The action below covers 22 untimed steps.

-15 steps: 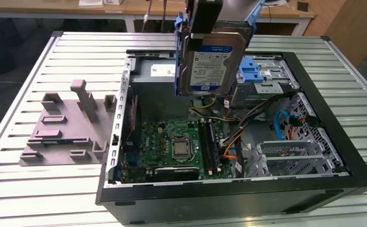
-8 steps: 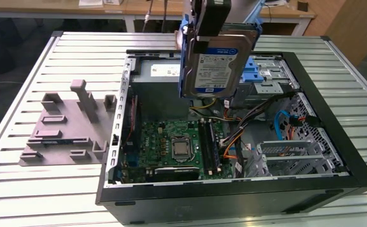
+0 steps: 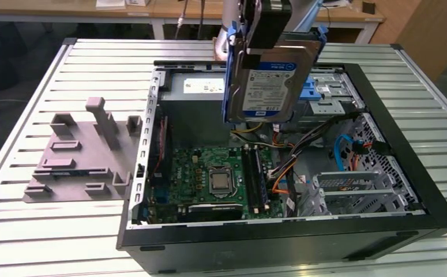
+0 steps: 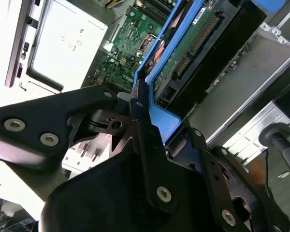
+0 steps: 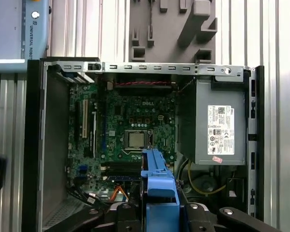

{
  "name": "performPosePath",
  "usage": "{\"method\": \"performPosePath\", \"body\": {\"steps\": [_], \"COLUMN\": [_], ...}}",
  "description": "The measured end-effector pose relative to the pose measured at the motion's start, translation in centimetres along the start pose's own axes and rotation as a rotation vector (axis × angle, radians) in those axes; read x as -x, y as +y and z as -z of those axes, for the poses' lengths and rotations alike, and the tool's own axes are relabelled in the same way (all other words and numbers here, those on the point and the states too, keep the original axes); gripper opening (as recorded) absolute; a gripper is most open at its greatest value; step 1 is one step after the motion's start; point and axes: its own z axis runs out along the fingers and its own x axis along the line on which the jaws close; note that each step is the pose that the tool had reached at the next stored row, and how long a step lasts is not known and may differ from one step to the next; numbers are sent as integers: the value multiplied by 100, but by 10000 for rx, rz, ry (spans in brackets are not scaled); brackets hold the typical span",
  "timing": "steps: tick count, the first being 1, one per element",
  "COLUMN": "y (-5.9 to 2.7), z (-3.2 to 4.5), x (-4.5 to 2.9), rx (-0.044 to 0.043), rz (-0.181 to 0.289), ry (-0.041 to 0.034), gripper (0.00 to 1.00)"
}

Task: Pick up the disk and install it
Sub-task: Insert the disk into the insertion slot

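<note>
In the exterior view the gripper (image 3: 263,43) is clamped on the top edge of the disk (image 3: 268,81), which hangs upright in the air above the open computer case (image 3: 285,234), clear of its rim. The disk is a flat silver-grey slab. Its white-and-blue label faces the camera and a blue carrier (image 3: 229,86) runs down its edges. Its lower edge hangs over the far half of the case, between the power-supply box (image 3: 196,86) toward the exterior view's left and the drive cage (image 3: 327,95) toward the exterior view's right. Nearer the camera lie the motherboard (image 3: 207,173) and a tangle of cables (image 3: 285,156). The case stands on a ribbed bench (image 3: 38,225). A grey fixture (image 3: 81,150) lies beside it on the exterior view's left, with bare bench around it.

In the second wrist view the gripper's (image 4: 154,116) black fingers (image 4: 141,130) pinch the blue carrier (image 4: 162,123) from both sides. The disk's (image 4: 193,43) other face shows a green circuit board. Beyond it are the motherboard (image 4: 130,46) and the pale power-supply box (image 4: 67,43).

The first wrist view looks straight down into the case (image 5: 31,145). The carrier's blue edge (image 5: 157,179) juts from the gripper (image 5: 157,212) over the motherboard (image 5: 130,125), near the power-supply box (image 5: 217,121). The case walls frame an open well around it.
</note>
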Motion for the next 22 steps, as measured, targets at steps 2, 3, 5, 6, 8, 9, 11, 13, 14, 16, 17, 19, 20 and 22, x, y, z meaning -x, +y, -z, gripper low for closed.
{"method": "performPosePath", "body": {"steps": [2,3,5,6,8,9,11,13,14,16,17,19,20,22], "y": [-6,-9,-12,-14,-16,-17,-16,-17,-18,-18,-18,-18,-18,-18], "z": [0,0,1,1,1,2,11,34,38,38,38,39,39,38], "x": [-20,-32,-56,-69,-91,-100,-109,-114,-117,-135,-153,-207,-236,-298], "rx": [0,0,0,0,0,0,0,0,0,-1,0,0,0,-1], "rz": [0,1,0,0,0,0,-1,0,0,1,1,0,0,-1], "ry": [-1,-1,0,-1,-1,-1,1,1,0,-2,-1,0,-1,-2], "gripper": [36,36,36,36,36,36,36,36,36,36,36,36,36,36]}}
